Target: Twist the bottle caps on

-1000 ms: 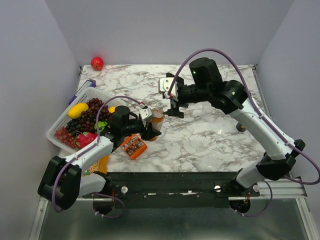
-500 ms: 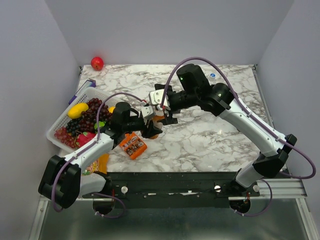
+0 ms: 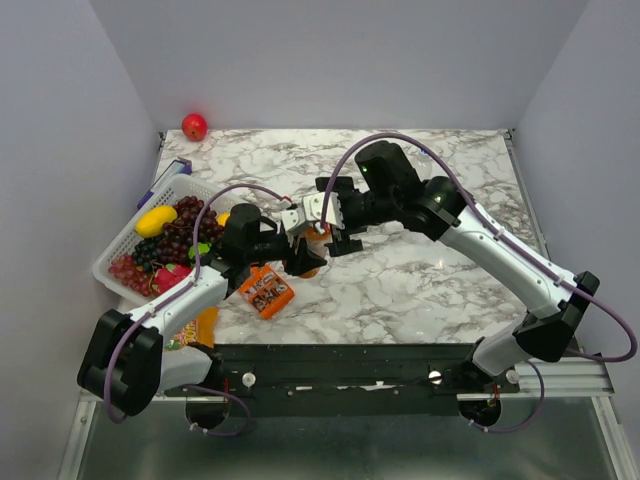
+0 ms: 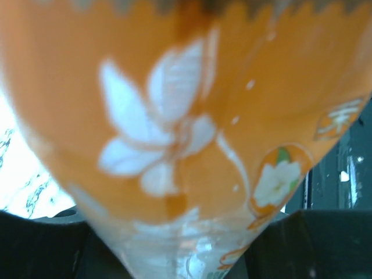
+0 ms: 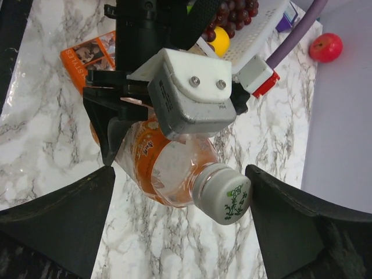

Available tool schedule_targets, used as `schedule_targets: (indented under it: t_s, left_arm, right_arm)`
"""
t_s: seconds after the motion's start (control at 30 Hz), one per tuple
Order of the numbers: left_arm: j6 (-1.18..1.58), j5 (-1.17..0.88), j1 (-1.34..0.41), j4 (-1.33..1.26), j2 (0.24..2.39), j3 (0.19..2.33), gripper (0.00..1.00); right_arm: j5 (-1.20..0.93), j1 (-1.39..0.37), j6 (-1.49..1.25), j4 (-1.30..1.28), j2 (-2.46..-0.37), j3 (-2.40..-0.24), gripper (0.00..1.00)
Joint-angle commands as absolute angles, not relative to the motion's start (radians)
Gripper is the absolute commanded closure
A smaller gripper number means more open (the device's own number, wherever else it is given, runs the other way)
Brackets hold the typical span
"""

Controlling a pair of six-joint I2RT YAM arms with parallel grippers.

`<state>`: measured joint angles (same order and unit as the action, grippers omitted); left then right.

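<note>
Top external view: we see a marble table (image 3: pixel 420 290) where 2 arms meet left of its middle.
Basket: a white basket (image 3: pixel 112 262) sits at the table's left edge, holding grapes (image 3: pixel 172 245) and a yellow fruit (image 3: pixel 156 220).
Right gripper: the right gripper (image 5: pixel 180 171) has its jaws wide apart, 1 finger on each side of the bottle's neck end, and we see neither touching it.
Left gripper: the left gripper (image 5: pixel 116 122) is closed narrowly on the bottle's labelled body and holds it tilted.
Bottle: the orange bottle (image 5: pixel 168 165) carries a flower-printed label (image 4: pixel 174 116), and its neck points toward the right wrist camera.
Packet: an orange packet (image 3: pixel 266 291) lies flat just beside the left gripper.
Apple: 1 red apple (image 3: pixel 194 126) sits at the far-left corner.
Cap: a whitish cap (image 5: pixel 222 193) with a green plant print sits on the neck; we cannot tell how tight.
</note>
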<state>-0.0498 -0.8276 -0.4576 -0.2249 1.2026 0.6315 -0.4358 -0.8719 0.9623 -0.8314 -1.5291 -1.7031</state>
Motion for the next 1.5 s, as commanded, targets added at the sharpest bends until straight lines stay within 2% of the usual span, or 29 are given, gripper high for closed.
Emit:
schedule_targets:
  t_s: [0.0, 0.23, 0.47, 0.57, 0.6, 0.63, 0.77, 0.83, 0.93, 1.17, 1.47]
  left_arm:
    - [0.130, -0.808, -0.413, -0.386, 1.210, 0.621, 1.00]
    - [0.166, -0.796, -0.380, -0.445, 1.220, 0.611, 1.00]
    - [0.086, -0.887, -0.393, -0.378, 1.210, 0.623, 1.00]
    - [-0.064, -0.922, -0.422, -0.243, 1.194, 0.644, 1.00]
    - [-0.133, -0.926, -0.429, -0.214, 1.189, 0.650, 1.00]
    - [-0.161, -0.934, -0.431, -0.157, 1.184, 0.652, 1.00]
    - [-0.294, -0.924, -0.434, -0.051, 1.158, 0.664, 1.00]
    - [-0.357, -0.913, -0.436, -0.016, 1.152, 0.663, 1.00]
    - [-0.403, -0.894, -0.434, 0.021, 1.146, 0.672, 1.00]
    - [-0.431, -0.888, -0.434, 0.040, 1.134, 0.676, 1.00]
    - [-0.468, -0.893, -0.436, 0.067, 1.134, 0.690, 1.00]
  right_arm:
    - [-0.385, -0.881, 0.943, -0.905, -1.482, -1.651, 0.00]
    - [-0.321, -0.879, 0.937, -0.945, -1.442, -1.562, 0.00]
    - [-0.203, -0.871, 0.861, -0.870, -1.453, -1.535, 0.00]
    - [-0.273, -0.815, 0.790, -0.903, -1.518, -1.754, 0.00]
    - [-0.309, -0.787, 0.785, -0.935, -1.540, -1.922, 0.00]
    - [-0.381, -0.775, 0.790, -1.015, -1.561, -1.995, 0.00]
    - [-0.491, -0.765, 0.924, -1.198, -1.618, -2.163, 0.05]
    - [-0.531, -0.767, 0.954, -1.258, -1.609, -2.116, 0.14]
    - [-0.577, -0.769, 1.015, -1.323, -1.591, -2.048, 0.20]
    - [-0.584, -0.775, 1.075, -1.284, -1.546, -1.905, 0.18]
    - [-0.614, -0.776, 1.020, -1.247, -1.578, -1.919, 0.23]
